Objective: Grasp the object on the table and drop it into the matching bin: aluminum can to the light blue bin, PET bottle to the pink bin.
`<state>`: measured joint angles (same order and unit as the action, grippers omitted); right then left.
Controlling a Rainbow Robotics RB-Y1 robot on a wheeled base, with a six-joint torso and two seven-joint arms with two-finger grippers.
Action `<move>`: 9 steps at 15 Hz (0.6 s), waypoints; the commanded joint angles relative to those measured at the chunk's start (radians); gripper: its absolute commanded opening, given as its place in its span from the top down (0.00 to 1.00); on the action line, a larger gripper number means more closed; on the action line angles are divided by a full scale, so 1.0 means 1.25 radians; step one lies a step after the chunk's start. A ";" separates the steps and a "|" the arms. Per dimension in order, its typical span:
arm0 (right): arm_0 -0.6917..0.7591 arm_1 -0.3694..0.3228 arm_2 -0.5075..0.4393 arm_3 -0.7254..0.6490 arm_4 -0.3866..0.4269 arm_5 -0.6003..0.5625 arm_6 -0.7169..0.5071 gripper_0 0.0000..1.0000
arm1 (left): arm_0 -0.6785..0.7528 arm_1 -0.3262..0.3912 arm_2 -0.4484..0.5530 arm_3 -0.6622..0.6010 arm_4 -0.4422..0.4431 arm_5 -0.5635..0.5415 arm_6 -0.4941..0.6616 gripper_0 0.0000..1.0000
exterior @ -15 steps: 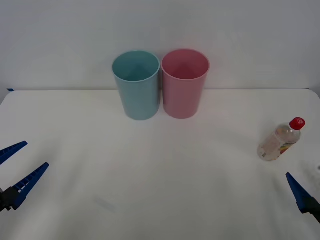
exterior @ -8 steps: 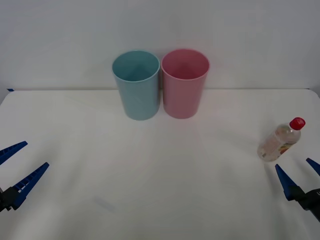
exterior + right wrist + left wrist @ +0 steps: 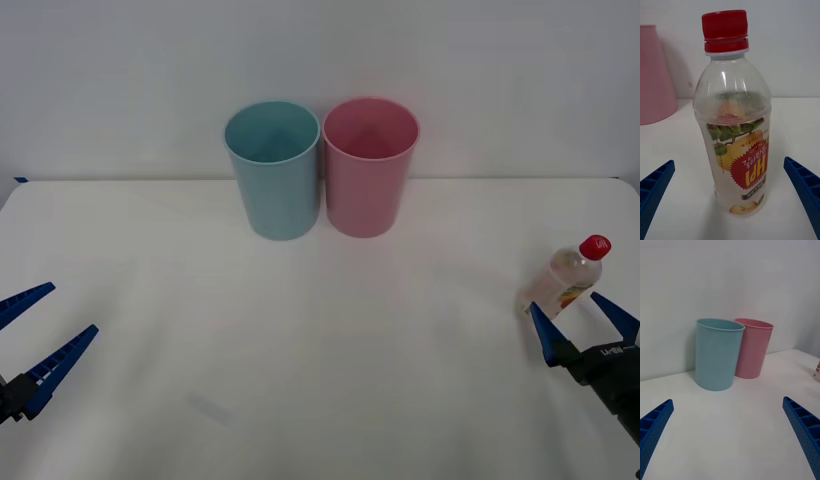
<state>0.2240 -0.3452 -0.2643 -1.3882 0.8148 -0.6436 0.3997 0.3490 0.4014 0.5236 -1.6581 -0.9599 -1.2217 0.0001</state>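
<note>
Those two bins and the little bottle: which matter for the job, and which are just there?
In use: PET bottle, upright between the open right gripper fingers; pink bin, its destination; table.
Not needed: light blue bin; left gripper, open, waiting.

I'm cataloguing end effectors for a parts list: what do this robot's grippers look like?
Both the left gripper and the right gripper carry two long blue fingers, tapering to points and ribbed with small cells. Each pair sits on a black mount; the right one bears small white lettering.
</note>
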 commanded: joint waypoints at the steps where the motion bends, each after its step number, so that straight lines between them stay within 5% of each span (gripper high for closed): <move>1: -0.023 0.000 0.018 0.000 0.001 0.044 0.005 0.00 | 0.000 0.000 0.000 0.000 0.000 0.000 0.000 0.00; 9: -0.075 0.000 0.068 0.001 0.001 0.163 0.021 0.00 | 0.000 0.000 0.000 0.000 0.000 0.000 0.000 0.00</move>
<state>0.1339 -0.3451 -0.1846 -1.3874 0.8159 -0.4503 0.4232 0.3490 0.4014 0.5236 -1.6581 -0.9599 -1.2217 0.0000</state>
